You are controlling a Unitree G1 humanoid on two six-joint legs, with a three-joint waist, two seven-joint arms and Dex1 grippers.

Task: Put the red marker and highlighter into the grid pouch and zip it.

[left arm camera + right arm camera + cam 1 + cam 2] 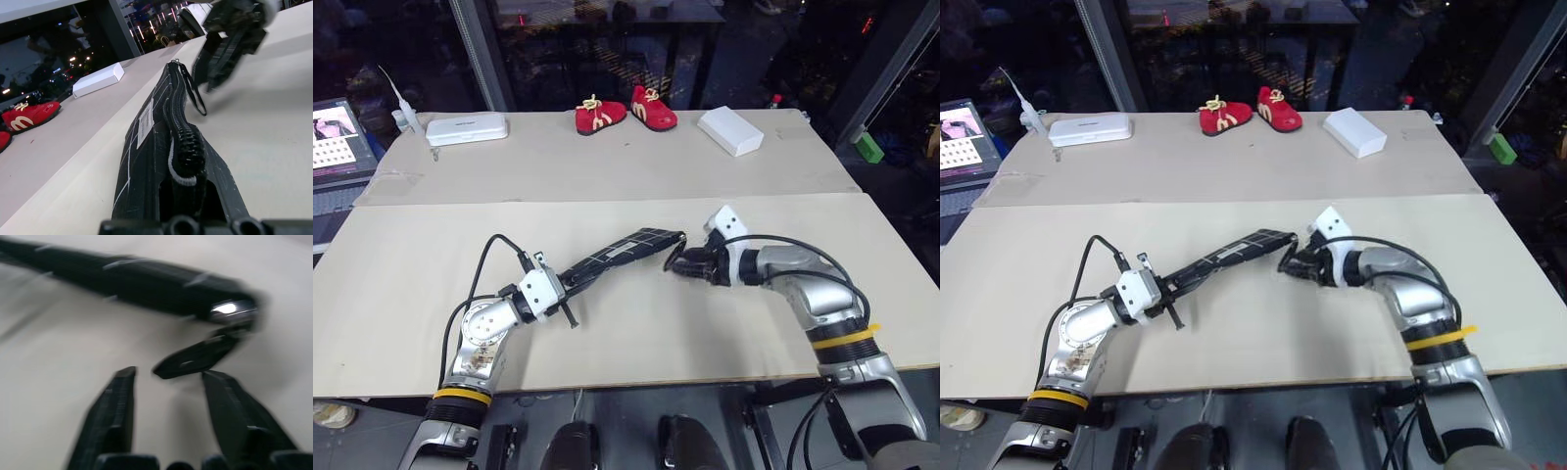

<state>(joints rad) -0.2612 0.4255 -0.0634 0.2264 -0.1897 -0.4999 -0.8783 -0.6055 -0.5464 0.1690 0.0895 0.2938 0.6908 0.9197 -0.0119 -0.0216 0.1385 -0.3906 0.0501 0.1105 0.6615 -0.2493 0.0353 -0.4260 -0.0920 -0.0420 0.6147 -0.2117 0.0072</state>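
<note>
Well in from the near edge of the beige table (411, 294), at about seven o'clock, we find the left gripper (570, 284) clamped on one end of the grid pouch (626, 247). We note the pouch held off the surface, running from that grip toward two o'clock, with its zipper closed along the visible length in the left wrist view. Just past its far end, at about four o'clock, we find the right gripper (168, 382) with its fingers apart, the black zipper pull (195, 357) hanging loose between and just beyond the fingertips, untouched. Farther back, at twelve o'clock, we record a pair of small red shoes (625, 110), a white box (730, 130) at one o'clock and a white case (467, 127) at eleven.
</note>
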